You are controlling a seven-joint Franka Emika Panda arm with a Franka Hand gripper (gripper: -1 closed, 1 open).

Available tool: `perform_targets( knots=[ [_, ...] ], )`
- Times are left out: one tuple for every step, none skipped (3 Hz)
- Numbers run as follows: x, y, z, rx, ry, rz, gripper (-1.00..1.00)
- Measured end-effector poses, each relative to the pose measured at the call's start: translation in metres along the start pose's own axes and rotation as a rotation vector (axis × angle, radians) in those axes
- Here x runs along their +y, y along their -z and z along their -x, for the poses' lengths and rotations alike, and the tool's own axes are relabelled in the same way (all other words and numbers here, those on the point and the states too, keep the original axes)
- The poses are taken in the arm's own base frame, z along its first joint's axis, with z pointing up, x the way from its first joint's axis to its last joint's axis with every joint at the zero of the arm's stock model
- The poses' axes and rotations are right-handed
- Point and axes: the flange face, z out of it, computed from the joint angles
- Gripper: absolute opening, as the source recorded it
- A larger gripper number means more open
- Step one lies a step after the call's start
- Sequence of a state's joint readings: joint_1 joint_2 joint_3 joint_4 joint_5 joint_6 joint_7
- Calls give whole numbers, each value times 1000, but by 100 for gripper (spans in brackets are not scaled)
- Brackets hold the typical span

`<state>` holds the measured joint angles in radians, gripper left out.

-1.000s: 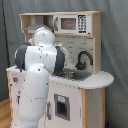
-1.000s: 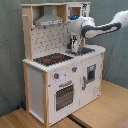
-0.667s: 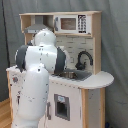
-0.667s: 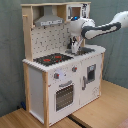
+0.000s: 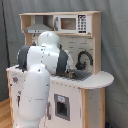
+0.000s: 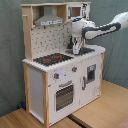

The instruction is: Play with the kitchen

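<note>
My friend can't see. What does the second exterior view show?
A white robot arm reaches from the second exterior view's right, its gripper down over the sink side of a toy kitchen. The red-and-black stovetop sits beside it, with an oven door below.

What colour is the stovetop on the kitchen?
Black with red burner rings, clearest in the second exterior view: stovetop.

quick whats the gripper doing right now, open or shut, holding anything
Gripper: down over the sink of the kitchen; open or shut, holding anything, cannot be told.
</note>
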<state>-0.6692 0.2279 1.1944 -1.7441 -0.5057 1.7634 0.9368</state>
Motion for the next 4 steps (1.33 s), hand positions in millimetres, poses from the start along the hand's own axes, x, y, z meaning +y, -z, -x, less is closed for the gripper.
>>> perform_targets(
  knots=[
    [6, -13, -3, -44, 67, -23, 100],
    [11, -27, -7, -52, 117, -57, 100],
    [7, -26, -3, -56, 128, -62, 100],
    [6, -25, -1, -57, 131, -64, -100]
  ],
)
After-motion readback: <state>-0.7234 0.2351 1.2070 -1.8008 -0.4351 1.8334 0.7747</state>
